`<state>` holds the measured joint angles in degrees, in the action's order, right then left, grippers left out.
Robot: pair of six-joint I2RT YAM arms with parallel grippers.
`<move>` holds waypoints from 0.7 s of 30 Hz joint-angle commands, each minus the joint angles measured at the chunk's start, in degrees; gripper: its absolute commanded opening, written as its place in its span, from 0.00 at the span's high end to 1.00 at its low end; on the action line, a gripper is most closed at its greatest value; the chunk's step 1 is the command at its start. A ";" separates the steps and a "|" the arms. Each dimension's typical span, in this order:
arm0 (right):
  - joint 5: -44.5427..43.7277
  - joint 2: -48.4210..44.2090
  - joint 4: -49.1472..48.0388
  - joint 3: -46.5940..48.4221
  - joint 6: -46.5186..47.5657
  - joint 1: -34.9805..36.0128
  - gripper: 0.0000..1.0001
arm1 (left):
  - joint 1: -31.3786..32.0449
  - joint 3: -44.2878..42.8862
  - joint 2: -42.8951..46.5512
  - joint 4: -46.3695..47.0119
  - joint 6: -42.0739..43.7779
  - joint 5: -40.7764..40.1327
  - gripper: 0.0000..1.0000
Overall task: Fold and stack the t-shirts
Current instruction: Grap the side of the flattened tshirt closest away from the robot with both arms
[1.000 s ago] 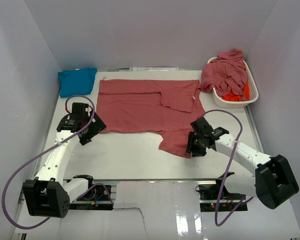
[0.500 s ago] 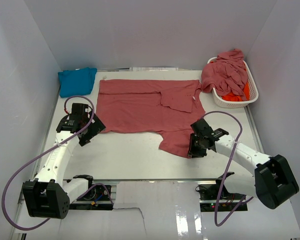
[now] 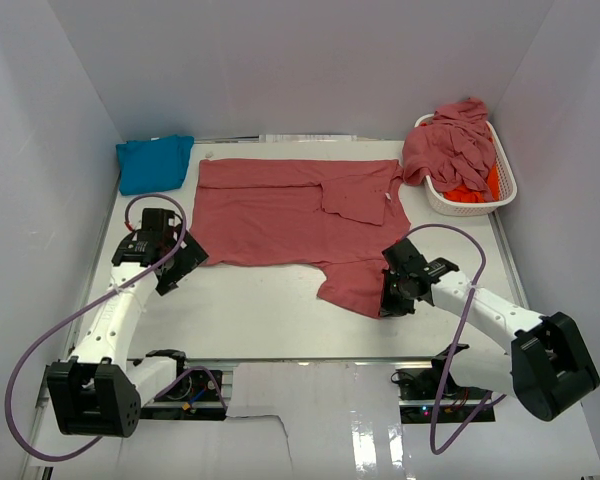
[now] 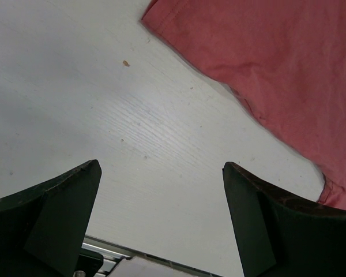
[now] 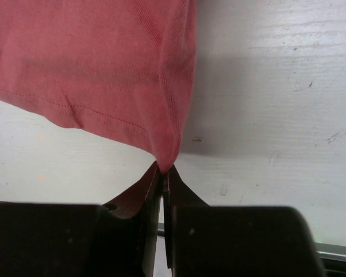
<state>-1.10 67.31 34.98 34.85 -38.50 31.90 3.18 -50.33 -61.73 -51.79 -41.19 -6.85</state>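
My right end effector (image 5: pixel 163 179) is clenched on the near sleeve's hem corner of the rose-red t-shirt (image 3: pixel 290 215), which is spread toward the surface's (image 3: pixel 250 300) far edge. My left end effector (image 4: pixel 160 167) is released over bare surface beside the shirt's left edge. The cotton should be light and limp, so grip hems and corners.

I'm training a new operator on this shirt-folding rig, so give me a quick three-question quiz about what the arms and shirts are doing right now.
1. True or false: the left gripper is shut on the spread dusty rose-red cotton t-shirt.
2. The right gripper pinches: A) that rose-red t-shirt's corner, B) the folded turquoise blue cotton t-shirt, C) the white slatted plastic basket.
3. Fill in: the turquoise t-shirt lies at the white table's far ____ corner.
Key: 1 false, it is open; 2 A; 3 left.
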 commanded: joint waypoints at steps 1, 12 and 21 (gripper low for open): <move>1.10 -1.21 2.28 2.76 0.00 0.27 0.92 | -0.81 0.93 -0.66 2.12 -0.73 -1.41 0.02; 4.80 -2.36 4.48 5.93 0.53 0.27 0.92 | -2.56 2.34 -12.43 11.17 -4.95 2.28 0.02; 5.67 -4.20 5.45 6.19 0.09 0.27 0.92 | -3.09 -2.93 -21.84 12.41 -5.48 -2.73 0.04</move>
<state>3.84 64.55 38.89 38.96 -38.41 31.90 0.51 -50.52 -82.63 -41.34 -45.56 -7.38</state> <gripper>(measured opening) 0.084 0.960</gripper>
